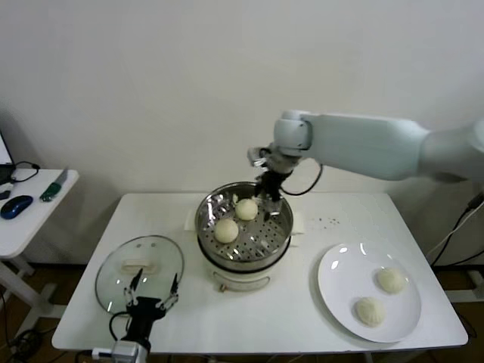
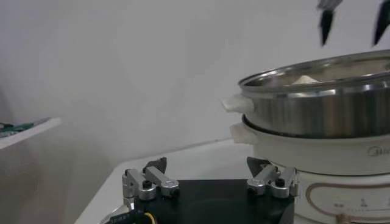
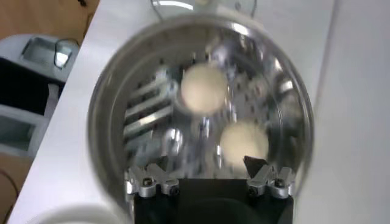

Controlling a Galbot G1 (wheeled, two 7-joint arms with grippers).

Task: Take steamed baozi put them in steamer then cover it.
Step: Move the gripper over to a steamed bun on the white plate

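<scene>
I am holding my right gripper [image 1: 270, 198] over the far rim of the steamer [image 1: 215, 249], at the centre of the head frame, and its jaws are standing spread with nothing between them. From my right wrist I am looking straight down into the steel pot [image 3: 106, 122]: two steamed baozi are lying on the perforated tray, one [image 3: 204, 88] near the middle of that frame and one [image 3: 242, 143] lower and to the right, just beside my open fingertips [image 3: 253, 163]. In the head frame these two buns [image 1: 246, 209] [image 1: 226, 230] are sitting close together in the pot's left half. Two more baozi [image 1: 391, 280] [image 1: 370, 311] are resting on the white plate [image 1: 336, 276] at the lower right, apart from each other. The glass cover [image 1: 159, 253] is lying flat on the white table [image 1: 249, 321] at the lower left, off the steamer. My left gripper [image 1: 153, 293] is waiting at the bottom left, at the near edge of that lid, jaws spread and holding nothing.
</scene>
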